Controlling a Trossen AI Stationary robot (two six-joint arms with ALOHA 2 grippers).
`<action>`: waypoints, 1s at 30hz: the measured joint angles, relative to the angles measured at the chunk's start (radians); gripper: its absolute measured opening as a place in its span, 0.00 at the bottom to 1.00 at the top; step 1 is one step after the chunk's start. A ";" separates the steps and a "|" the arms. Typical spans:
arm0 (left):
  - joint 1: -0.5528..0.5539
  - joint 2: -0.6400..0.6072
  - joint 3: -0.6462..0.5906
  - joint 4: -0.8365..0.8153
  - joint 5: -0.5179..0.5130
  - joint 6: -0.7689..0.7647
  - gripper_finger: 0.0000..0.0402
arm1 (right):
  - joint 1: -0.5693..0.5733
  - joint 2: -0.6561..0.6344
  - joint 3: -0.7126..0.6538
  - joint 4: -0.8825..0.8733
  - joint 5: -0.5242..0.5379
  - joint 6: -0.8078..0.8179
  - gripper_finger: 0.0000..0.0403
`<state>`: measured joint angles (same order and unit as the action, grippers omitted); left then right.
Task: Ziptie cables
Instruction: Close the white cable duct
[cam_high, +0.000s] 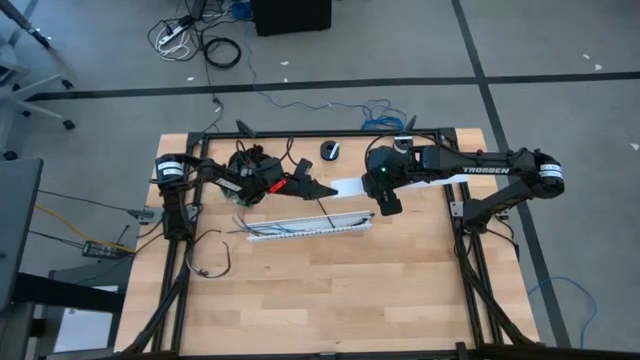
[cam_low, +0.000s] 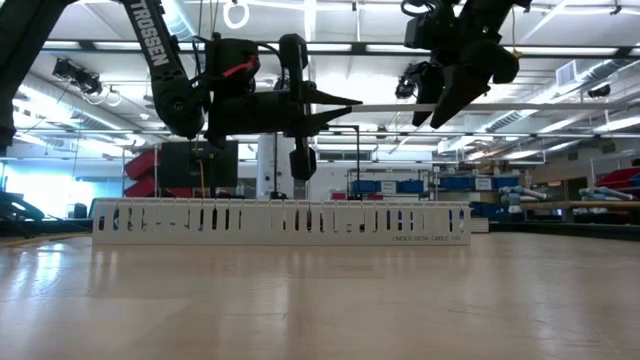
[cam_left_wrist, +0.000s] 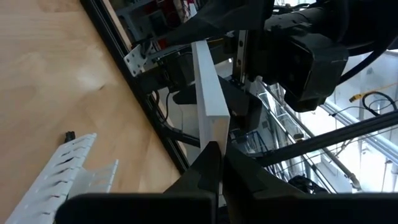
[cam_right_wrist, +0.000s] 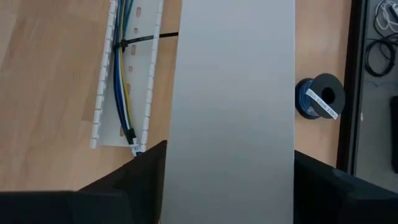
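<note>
Looking down on a wooden table (cam_high: 330, 290), two dark robot arms are seen reaching toward each other across its far half. At the left, the left gripper (cam_high: 322, 187) is held above the table with its jaws closed tight on one end of a long, flat white strip (cam_high: 345, 186), seemingly the cover of the duct below. In the left wrist view this strip (cam_left_wrist: 208, 93) is pinched edge-on between the two dark fingers (cam_left_wrist: 208, 165). Moving toward the middle, a white slotted duct (cam_high: 310, 227) is laid lengthwise on the table, just nearer than the grippers. The cables (cam_right_wrist: 123, 68) are lodged inside this duct: several thin wires, dark, blue and one yellowish, run side by side along the channel and are crossed near one end by a thin black tie (cam_right_wrist: 140, 39). They are judged to be light, limp and slippery, easily splayed or snagged on the duct's slots, so they would best be gathered as a bundle at mid-length rather than pulled by one wire or by their ends. Further right, the right gripper (cam_high: 389, 205) is held over the strip, well short of its other end; its jaws are closed on the strip's two long edges. Beyond it, near the table's far edge, a small spool of blue wire (cam_right_wrist: 318, 97) is seen.
</note>
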<state>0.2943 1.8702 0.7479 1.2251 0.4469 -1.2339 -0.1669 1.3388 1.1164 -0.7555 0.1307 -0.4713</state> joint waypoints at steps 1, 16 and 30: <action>0.000 0.000 0.000 0.001 0.000 0.000 0.00 | 0.000 0.000 0.000 0.000 0.000 0.000 0.64; 0.000 0.000 0.001 0.003 0.000 0.002 0.00 | 0.000 0.000 0.000 0.000 0.002 0.006 0.58; 0.000 0.000 0.002 0.023 0.019 0.029 0.05 | 0.000 0.000 0.000 -0.005 -0.008 0.027 0.57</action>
<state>0.2943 1.8702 0.7498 1.2480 0.4657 -1.2048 -0.1672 1.3392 1.1168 -0.7604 0.1228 -0.4440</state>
